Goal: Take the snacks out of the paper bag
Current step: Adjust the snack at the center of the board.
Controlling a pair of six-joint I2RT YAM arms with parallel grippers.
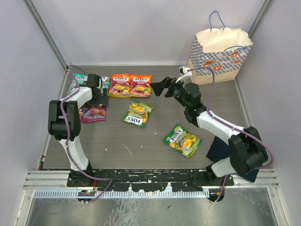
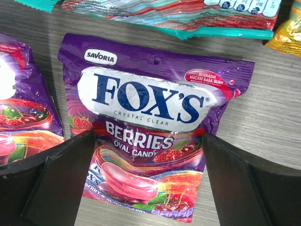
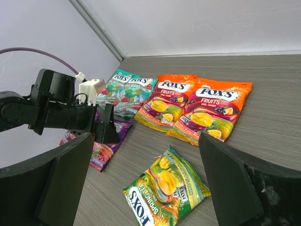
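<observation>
Left claw [image 2: 148,136] gapes wide, released, hanging right over the purple berries packet [image 2: 146,108], one finger on either side and nothing gripped. A second purple packet [image 2: 21,117] lies just beside it. Right claw [image 3: 146,141] is spread wide too, empty, up in the air and facing the row: teal packets [image 3: 126,88] at the far left, orange packets [image 3: 214,106] side by side next to them, a green-yellow packet [image 3: 164,190] in front. A second green-yellow packet [image 1: 182,140] sits nearer the arm bases. All lie flat on the bench [image 1: 141,146]. The paper bag [image 1: 218,54] stands upright in the far right corner, well apart.
</observation>
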